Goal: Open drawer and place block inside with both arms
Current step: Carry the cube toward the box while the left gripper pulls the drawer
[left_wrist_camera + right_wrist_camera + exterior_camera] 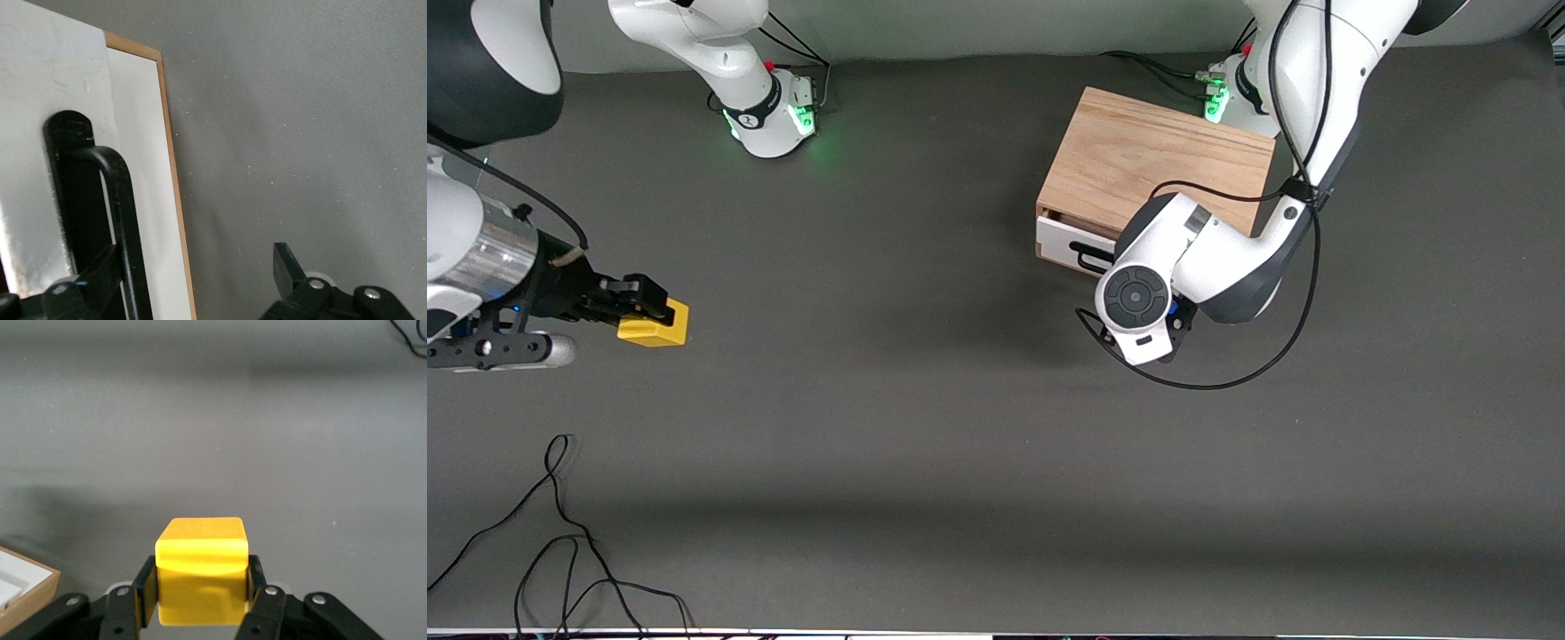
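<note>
Gripping the block point(201, 570) between its two fingers point(148, 590), the right gripper point(645, 309) sat toward the right arm's end of the table point(925, 427), jaws closed on the cube's opposite sides. From the front view alone it couldn't be told whether the yellow cube was resting on the dark mat or held just off it; the wrist cam showed it clamped w/ its top face clear of the pads.

The left gripper point(180, 293) was at the front of the drawer point(1069, 244), hidden from the front cam under the arm's own wrist. In the left wrist view its jaws stood apart: one finger point(87, 273) lay against the white drawer front beside the black handle point(117, 213), the other finger point(288, 267) hung off over bare mat, so the handle bar sat between them, not yet clamped.

The drawer was pulled out a little from the wooden cabinet point(1160, 156), which stood near the left arm's base. Block and drawer were well apart. A loose black cable point(560, 542) lay on the mat nearer the front cam than the block.
</note>
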{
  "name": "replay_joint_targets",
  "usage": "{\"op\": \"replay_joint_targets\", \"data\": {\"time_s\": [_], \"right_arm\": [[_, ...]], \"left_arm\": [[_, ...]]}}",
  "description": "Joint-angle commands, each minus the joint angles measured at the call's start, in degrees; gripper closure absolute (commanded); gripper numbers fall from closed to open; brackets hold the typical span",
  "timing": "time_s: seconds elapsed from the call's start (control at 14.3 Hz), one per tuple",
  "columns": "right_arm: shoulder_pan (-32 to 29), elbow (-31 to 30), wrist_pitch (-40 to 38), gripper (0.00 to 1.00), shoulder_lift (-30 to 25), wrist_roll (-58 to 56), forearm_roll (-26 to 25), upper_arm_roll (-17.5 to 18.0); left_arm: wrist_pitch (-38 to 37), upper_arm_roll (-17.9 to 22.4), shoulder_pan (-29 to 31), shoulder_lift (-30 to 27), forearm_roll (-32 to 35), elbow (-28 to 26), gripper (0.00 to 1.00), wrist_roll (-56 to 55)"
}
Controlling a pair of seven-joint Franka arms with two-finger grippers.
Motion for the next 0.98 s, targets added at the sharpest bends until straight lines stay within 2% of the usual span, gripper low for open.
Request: {"op": "replay_joint_targets", "data": {"time_s": [0.0,0.49,0.91], "right_arm": [[3.6,2.1,-0.3,1.0,2.3,6.2,0.5,-0.3],[4.6,2.2,3.4,1.0,4.9,11.0,0.6,-0.2],[7.4,2.3,5.3,1.0,5.9,16.6,0.5,-0.2]], "left_arm": [[2.1,0.1,-0.7,0.6,0.4,0.9,0.0,-1.3],[8.6,0.1,-1.1,2.7,2.7,3.0,0.0,-1.1],[9.6,0.1,-1.9,4.8,4.3,6.2,0.0,-1.1]]}}
